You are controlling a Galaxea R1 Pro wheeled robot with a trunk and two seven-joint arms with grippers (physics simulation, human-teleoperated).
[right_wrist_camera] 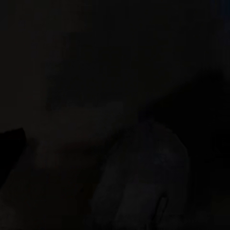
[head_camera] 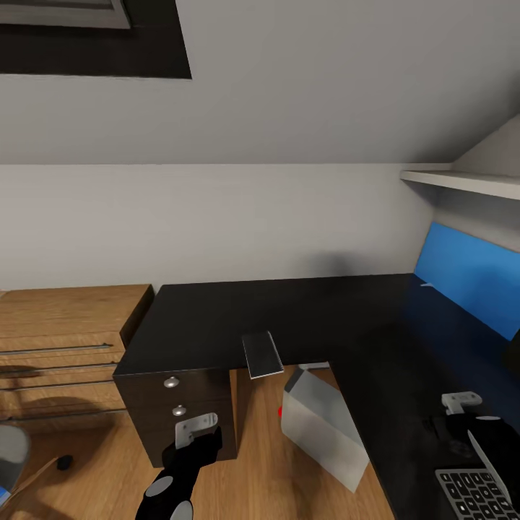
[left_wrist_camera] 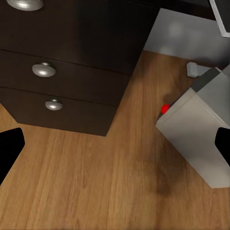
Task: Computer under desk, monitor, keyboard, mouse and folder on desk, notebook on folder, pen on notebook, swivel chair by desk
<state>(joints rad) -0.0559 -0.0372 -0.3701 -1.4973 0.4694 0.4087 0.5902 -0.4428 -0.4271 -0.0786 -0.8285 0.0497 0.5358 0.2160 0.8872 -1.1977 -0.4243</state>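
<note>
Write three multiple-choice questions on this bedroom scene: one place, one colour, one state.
1. Where does the keyboard lie?
A. on the wood floor
B. on the black desk
C. on a chair

2. What colour is the dot on the computer?
A. green
B. blue
C. red

3. How are the left arm's fingers?
A. spread apart, holding nothing
B. closed on a drawer knob
C. closed on a pen

Answers:
1 B: the head view shows the keys resting on the glossy black top.
2 C: the left wrist view shows a red spot at the case's corner.
3 A: the fingers sit at opposite edges of the left wrist view, with bare floor between them.
</note>
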